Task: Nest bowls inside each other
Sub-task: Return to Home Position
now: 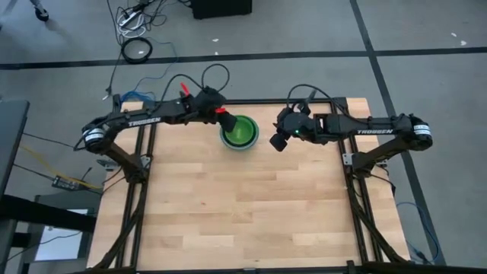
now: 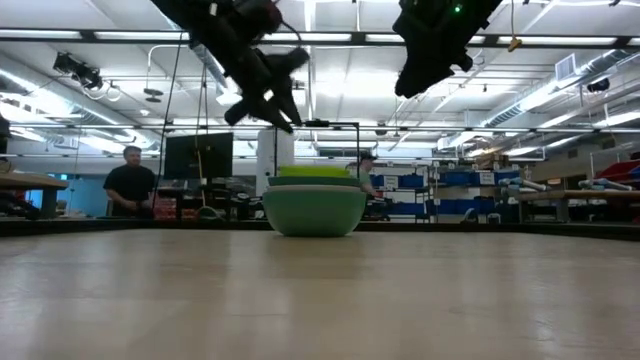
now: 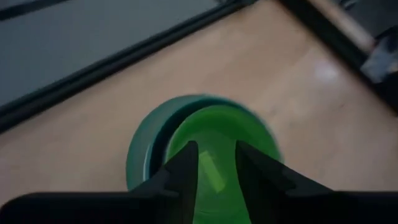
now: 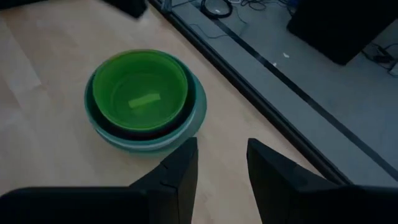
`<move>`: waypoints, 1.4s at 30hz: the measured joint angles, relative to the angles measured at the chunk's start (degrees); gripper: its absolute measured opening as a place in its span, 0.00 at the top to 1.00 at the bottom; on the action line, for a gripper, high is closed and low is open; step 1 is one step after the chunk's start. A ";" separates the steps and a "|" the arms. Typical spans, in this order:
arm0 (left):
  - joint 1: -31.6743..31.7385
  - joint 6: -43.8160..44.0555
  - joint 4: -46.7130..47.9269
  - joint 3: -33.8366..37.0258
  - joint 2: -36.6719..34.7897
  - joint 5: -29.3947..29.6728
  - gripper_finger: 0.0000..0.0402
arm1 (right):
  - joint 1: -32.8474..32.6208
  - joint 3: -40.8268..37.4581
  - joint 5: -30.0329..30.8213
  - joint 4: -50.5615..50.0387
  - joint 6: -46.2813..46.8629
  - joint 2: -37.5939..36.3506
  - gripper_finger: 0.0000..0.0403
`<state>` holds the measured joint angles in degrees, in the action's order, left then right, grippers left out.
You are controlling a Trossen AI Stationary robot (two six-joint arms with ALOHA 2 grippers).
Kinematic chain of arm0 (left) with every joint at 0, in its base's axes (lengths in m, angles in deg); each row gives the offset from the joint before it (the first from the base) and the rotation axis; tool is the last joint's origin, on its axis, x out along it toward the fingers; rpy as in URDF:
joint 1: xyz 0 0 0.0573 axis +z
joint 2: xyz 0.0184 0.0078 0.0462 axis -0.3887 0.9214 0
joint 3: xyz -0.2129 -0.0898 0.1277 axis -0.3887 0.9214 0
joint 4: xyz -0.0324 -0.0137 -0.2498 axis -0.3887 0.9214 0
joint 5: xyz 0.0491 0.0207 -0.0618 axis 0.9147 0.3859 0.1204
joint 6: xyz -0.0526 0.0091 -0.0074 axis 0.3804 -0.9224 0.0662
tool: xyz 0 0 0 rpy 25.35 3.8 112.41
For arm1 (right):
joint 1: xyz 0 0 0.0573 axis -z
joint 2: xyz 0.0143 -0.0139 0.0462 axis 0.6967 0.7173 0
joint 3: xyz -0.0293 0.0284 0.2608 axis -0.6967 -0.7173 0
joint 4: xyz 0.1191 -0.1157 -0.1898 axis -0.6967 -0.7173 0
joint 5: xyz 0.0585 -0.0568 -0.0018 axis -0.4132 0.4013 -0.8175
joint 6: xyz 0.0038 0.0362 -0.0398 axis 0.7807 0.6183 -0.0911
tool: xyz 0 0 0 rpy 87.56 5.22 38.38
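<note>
Left tool [image 3: 214, 149]: nearest the left wrist camera. Its two dark fingers [image 3: 183, 171] stand a little apart, released, with nothing between them but the green of the bowl below.
Left tool, place: from above it hangs over the stack's rim at about 10 o'clock. The low view shows it lifted clear of the bowls.
Stack of bowls [image 1: 239, 131]: rests on the tabletop [image 1: 243, 213] at 12 o'clock, close to the far edge, between the two arms.
Lime-green bowl [image 4: 140, 87]: innermost and on top, sitting upright and empty.
Sage-green bowl [image 2: 314, 212]: outermost, its foot on the wood. Darker rims show between it and the lime-green one, but their colours cannot be told.
Right tool [image 1: 278, 141]: at 3 o'clock of the stack, near it but apart, and raised high above the tabletop in the low view.
Right tool, state: released, its fingers [image 4: 180, 168] parted and grasping nothing.
Person [image 2: 130, 180]: in a dark top, stands in the room beyond the tabletop, at 9 o'clock of the stack in the low view.
</note>
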<state>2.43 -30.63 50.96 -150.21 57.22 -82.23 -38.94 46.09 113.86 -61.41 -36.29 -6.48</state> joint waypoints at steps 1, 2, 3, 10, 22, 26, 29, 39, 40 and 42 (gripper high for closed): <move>0.00 -0.19 -0.02 0.00 -1.13 -0.28 0.71 | -0.20 0.00 -0.01 -0.06 0.00 0.00 0.69; -0.01 -0.60 -0.10 0.00 -2.38 -0.76 0.71 | -0.30 0.00 -0.01 -0.06 -0.02 0.00 0.69; -0.09 -1.13 -0.22 0.00 -3.75 -1.50 0.71 | -0.41 0.00 -0.01 -0.06 -0.02 0.00 0.69; -2.00 -4.53 -0.27 0.00 -14.87 -3.44 0.71 | -1.90 0.00 -0.02 1.87 -1.56 0.00 0.69; -11.98 -19.83 -2.12 0.00 -32.44 -3.59 0.71 | -8.86 0.00 -22.99 26.08 -12.96 -1.37 0.69; -15.22 -21.15 -2.95 0.00 -38.28 -3.36 0.71 | -11.24 0.00 -29.30 32.86 -16.16 -6.14 0.68; -16.77 -22.48 -2.95 0.00 -42.89 -3.41 0.71 | -11.66 0.00 -30.23 31.26 -16.57 -12.35 0.68; -17.25 -21.92 4.12 2.20 -63.52 -12.11 0.71 | -11.82 -0.74 -39.23 18.77 -17.88 -38.13 0.69; -17.22 -21.11 3.61 3.79 -65.49 -12.86 0.71 | -11.91 -1.56 -39.21 18.92 -18.22 -39.65 0.69; -16.98 -20.01 1.75 7.28 -69.20 -13.95 0.71 | -11.97 -3.72 -39.10 18.37 -18.60 -42.04 0.68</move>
<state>-14.55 -50.64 52.72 -142.93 -11.99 -96.18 -50.91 42.37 74.76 -43.05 -54.89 -48.52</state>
